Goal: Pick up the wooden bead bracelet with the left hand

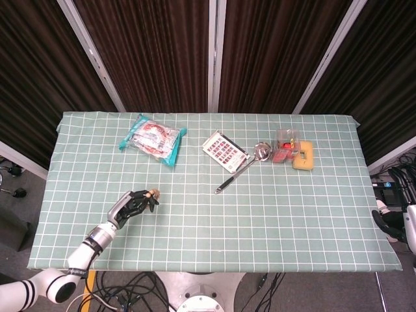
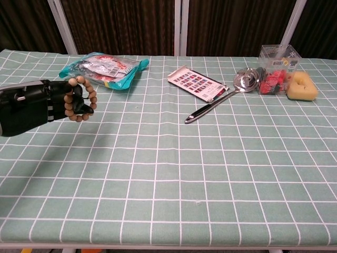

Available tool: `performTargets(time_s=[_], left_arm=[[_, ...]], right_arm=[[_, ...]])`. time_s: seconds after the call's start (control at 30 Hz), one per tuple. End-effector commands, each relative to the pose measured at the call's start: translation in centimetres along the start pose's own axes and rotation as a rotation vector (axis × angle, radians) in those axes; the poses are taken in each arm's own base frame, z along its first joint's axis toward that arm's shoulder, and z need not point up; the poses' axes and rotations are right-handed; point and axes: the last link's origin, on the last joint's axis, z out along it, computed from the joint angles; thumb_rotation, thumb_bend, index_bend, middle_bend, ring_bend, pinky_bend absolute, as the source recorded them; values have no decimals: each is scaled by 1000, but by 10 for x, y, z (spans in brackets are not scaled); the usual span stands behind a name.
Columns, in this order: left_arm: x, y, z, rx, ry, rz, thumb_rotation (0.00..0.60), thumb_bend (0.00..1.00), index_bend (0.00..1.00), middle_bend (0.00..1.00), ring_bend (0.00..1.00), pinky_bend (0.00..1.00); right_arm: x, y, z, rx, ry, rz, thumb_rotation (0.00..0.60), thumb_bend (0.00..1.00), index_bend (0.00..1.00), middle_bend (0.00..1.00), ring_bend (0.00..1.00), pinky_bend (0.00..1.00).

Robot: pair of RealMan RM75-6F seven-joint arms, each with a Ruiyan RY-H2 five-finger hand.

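A: Which step is this?

B: The lift, I'd say. The left robot hand (image 2: 39, 105) grasps the wooden bead bracelet (image 2: 80, 99), its fingers curled through the loop, above the desk (image 2: 210, 174) on its near-left side.

A: And next?

B: Probably just a steady hold, so the beads don't slip off.

Snack bag (image 1: 152, 138) far left, ladle (image 1: 244, 166) centre, sponge (image 1: 303, 156) far right.

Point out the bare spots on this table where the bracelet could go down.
Free: the near half of the table, below the ladle, and the stretch right of the left hand holding the bracelet. Crowded: the far edge, with the snack bag, card, clear box and sponge.
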Motion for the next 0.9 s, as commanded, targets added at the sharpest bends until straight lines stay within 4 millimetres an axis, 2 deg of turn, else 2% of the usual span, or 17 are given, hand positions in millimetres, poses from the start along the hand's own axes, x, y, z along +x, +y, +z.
performTargets(time_s=[0.03, 0.17, 0.27, 0.4, 0.47, 0.5, 0.53, 0.63, 0.73, 0.9], left_arm=[[0, 0, 0, 0, -1, 8, 598, 655, 518, 607, 363, 90], [-1, 0, 0, 0, -9, 21, 600, 721, 498, 590, 359, 89], [-2, 0, -1, 3, -30, 43, 600, 774, 445, 547, 332, 86], [-3, 2, -1, -2, -42, 24, 599, 776, 400, 512, 310, 85], [-2, 2, -1, -6, -42, 14, 544, 768, 398, 510, 310, 86], [-2, 3, -1, -8, -42, 9, 491, 752, 397, 509, 310, 86], [-1, 3, -1, -10, -43, 7, 441, 728, 397, 509, 310, 86], [0, 4, -2, -17, -47, 0, 341, 634, 397, 508, 310, 88], [1, 5, -2, -19, -54, 1, 302, 550, 397, 508, 310, 89], [1, 5, -2, -29, -54, 20, 303, 487, 397, 510, 310, 90]], right_arm=[[0, 0, 0, 0, 0, 1, 600, 186, 0, 87, 0, 0], [0, 0, 0, 0, 0, 0, 600, 187, 0, 87, 0, 0], [0, 0, 0, -1, 1, 0, 600, 187, 0, 87, 0, 0], [0, 0, -1, -1, 0, 1, 600, 186, 0, 87, 0, 0], [0, 0, -1, -2, 0, 2, 600, 186, 0, 87, 0, 0], [0, 0, -1, -2, 0, 2, 600, 186, 0, 87, 0, 0], [0, 0, -1, -2, 0, 2, 600, 187, 0, 87, 0, 0], [0, 0, 0, -2, 0, 3, 600, 186, 0, 87, 0, 0], [-1, 0, 0, -1, 0, 3, 600, 185, 0, 87, 0, 0], [-1, 0, -1, -3, -1, 4, 600, 185, 0, 87, 0, 0]])
